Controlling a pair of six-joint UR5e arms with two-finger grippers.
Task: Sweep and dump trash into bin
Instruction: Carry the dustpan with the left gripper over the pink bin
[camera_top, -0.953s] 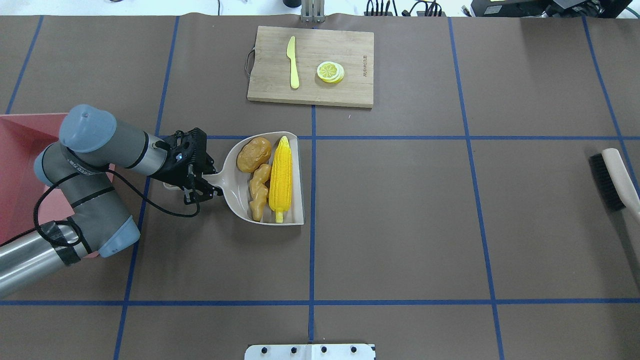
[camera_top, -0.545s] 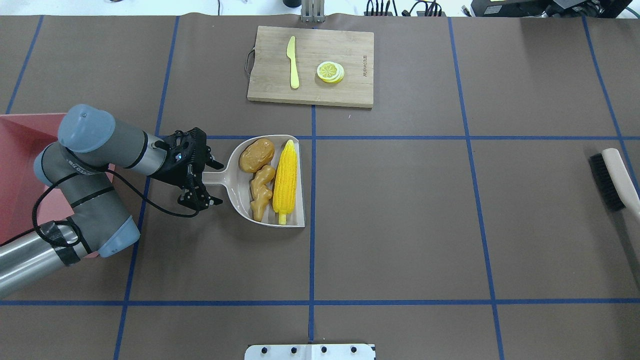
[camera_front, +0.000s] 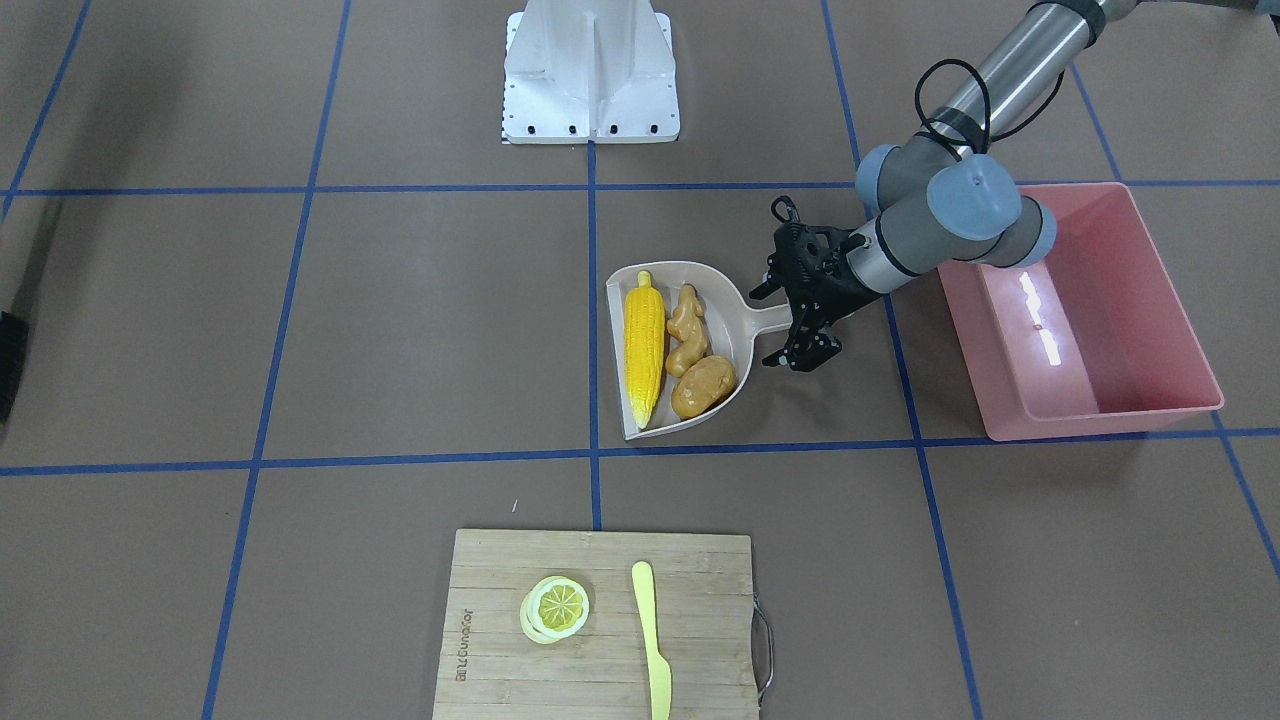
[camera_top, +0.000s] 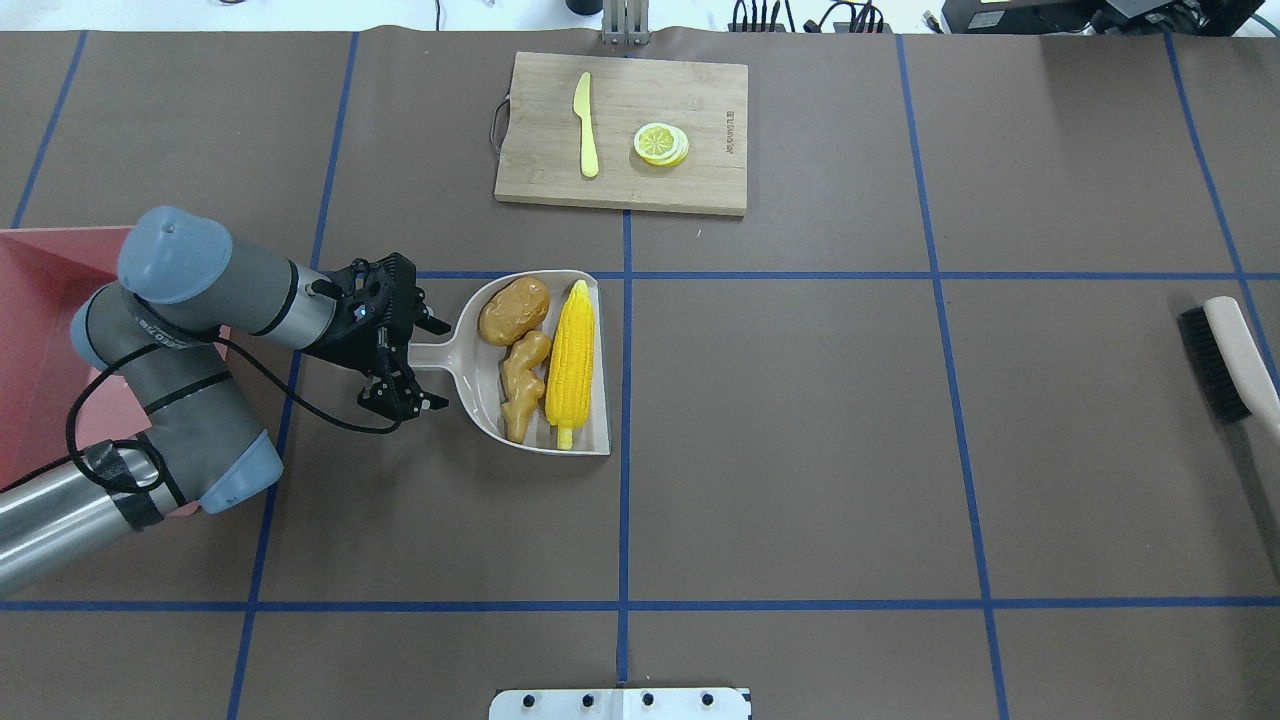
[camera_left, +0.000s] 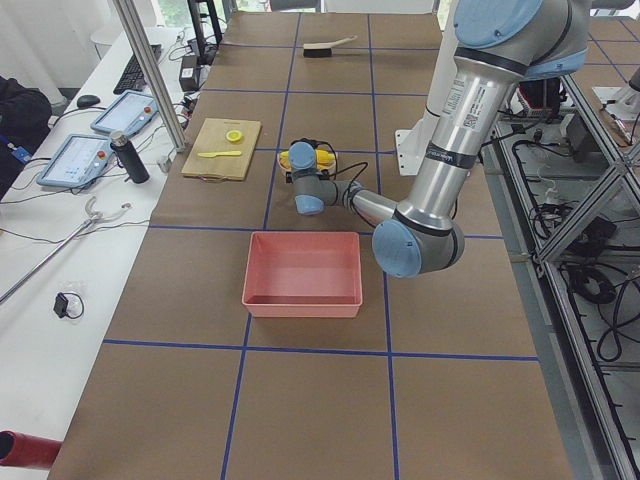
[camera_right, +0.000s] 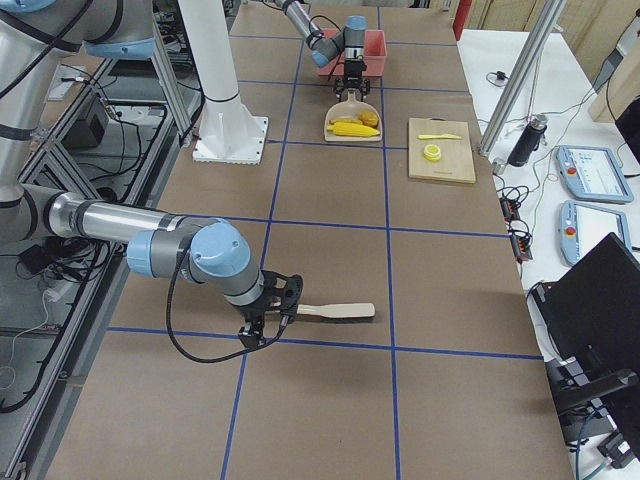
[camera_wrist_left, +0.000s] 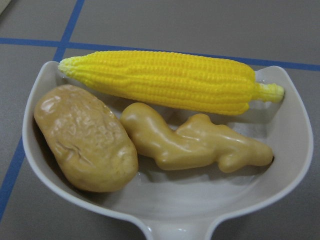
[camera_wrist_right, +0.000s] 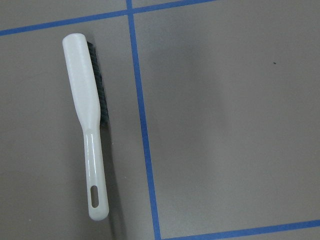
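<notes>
The trash lies in a beige dustpan on the table: a yellow corn cob, a tan ginger root and a brown potato-like lump. My left gripper is open, its fingers on either side of the dustpan's handle. The left wrist view shows the corn, ginger and lump close up. The pink bin stands behind my left arm, seemingly with nothing in it. My right gripper appears only in the exterior right view, and it is open.
A white-handled brush lies flat at the table's right edge, by the right gripper. A wooden cutting board at the far middle carries a pale yellow knife and a lemon slice. The robot's base plate sits at the near edge.
My left gripper has opened off the dustpan's handle, its fingers spreading apart. The dustpan with the trash shifted slightly and now rests still.
</notes>
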